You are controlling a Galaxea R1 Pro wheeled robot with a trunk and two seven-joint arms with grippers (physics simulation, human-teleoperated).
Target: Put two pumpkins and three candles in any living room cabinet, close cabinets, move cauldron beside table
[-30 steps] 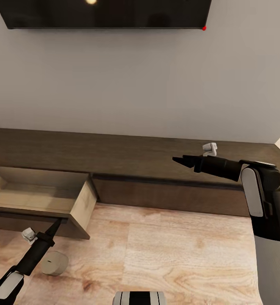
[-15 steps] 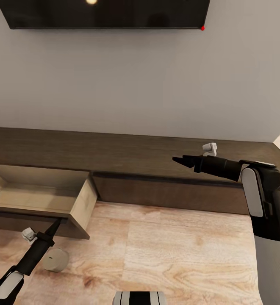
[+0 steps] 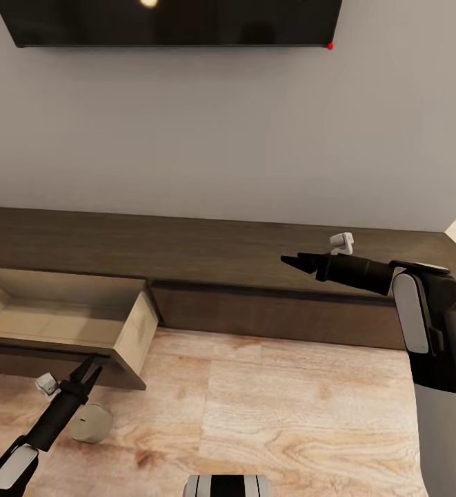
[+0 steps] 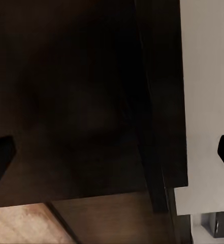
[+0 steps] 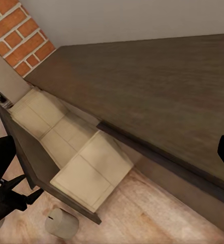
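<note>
Squat beige candle point(image 3: 90, 422) upright, left end effector point(image 3: 88, 366) spread above

No legible text in the living-room scene

Neither the dark wall screen point(image 3: 165, 21), the long brown cabinet point(image 3: 241, 252), nor the tan candle point(image 3: 90, 422) on the wooden floor point(image 3: 290, 414) carries any readable word, label, brand or number.

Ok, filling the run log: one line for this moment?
left gripper: open, above candle on floor | cabinet drawer: open, empty | right gripper: over cabinet top, holding nothing
</note>
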